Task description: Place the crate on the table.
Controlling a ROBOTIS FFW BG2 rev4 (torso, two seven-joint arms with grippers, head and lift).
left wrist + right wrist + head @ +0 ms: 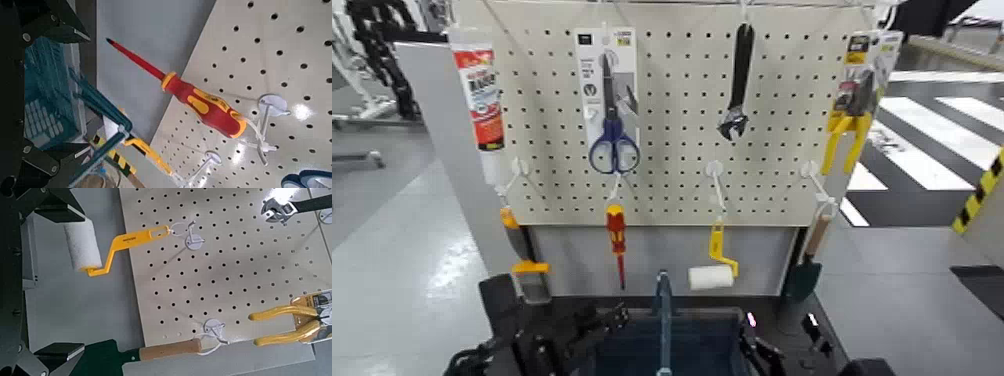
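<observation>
At the bottom left of the head view the left gripper (547, 345) is raised above the left end of the crate (682, 345), a dark blue-grey bin whose upright blue centre handle (662, 320) rises between the 2 arms; its fingers are clear of the rim. In the left wrist view the crate's ribbed blue wall (47, 102) lies right beside that gripper's dark frame, with the handle's bar slanting across nearby. The crate rests on a black table surface in front of the cream pegboard (672, 110). On the pegboard, from left to right, hang a red and white sealant tube (480, 90), a packaged pair of blue-handled scissors (613, 100), a red and yellow screwdriver (617, 235), a black adjustable wrench (737, 85), a yellow-framed paint roller (712, 270) and packaged yellow-handled pliers (852, 100). At the bottom right the right gripper (782, 350) sits by the crate's right end, and its grip is impossible to judge; its wrist view shows the roller (86, 247) and pliers (294, 317) ahead.
</observation>
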